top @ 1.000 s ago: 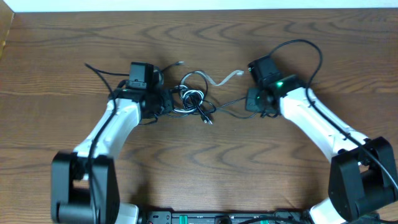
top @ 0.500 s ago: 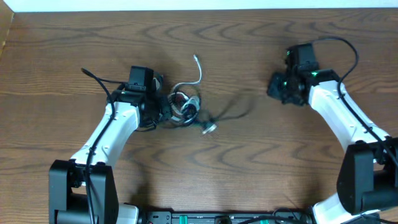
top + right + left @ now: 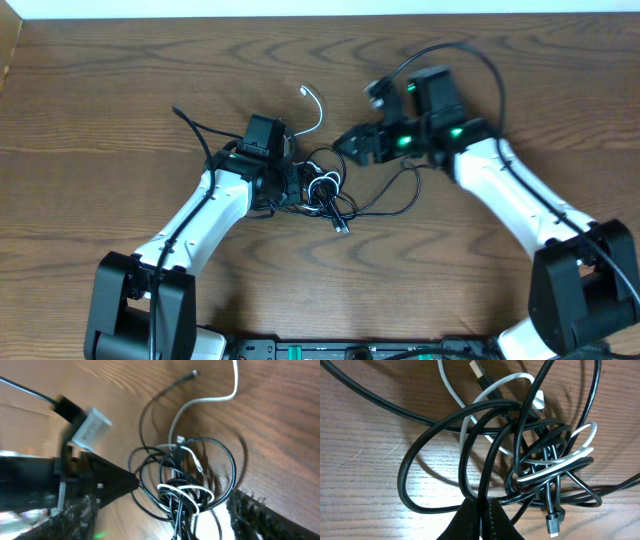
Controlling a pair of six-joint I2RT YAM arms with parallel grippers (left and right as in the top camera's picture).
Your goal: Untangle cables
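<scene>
The cables [image 3: 328,192] lie in a knot at mid table: several black loops with one white cord wound through. The white cord's free end [image 3: 312,100] curves away toward the far side. My left gripper [image 3: 297,189] is at the knot's left edge, shut on a black cable loop [image 3: 487,492]; in the left wrist view the jaws [image 3: 487,512] pinch it tight. A small plug [image 3: 554,524] hangs from the tangle [image 3: 545,467]. My right gripper [image 3: 350,147] hovers just right of and beyond the knot, open. In its wrist view the knot [image 3: 185,491] sits between the spread fingers [image 3: 252,515].
A long black loop [image 3: 400,200] of cable trails right of the knot under the right arm. The left gripper's tip [image 3: 117,480] shows in the right wrist view, close to the knot. Bare wooden table [image 3: 320,280] surrounds the cables.
The right gripper let go, swung off to the right, then came back left over the knot with jaws spread. The left arm shifted right, dragging the knot. The white end flipped toward the far side.
</scene>
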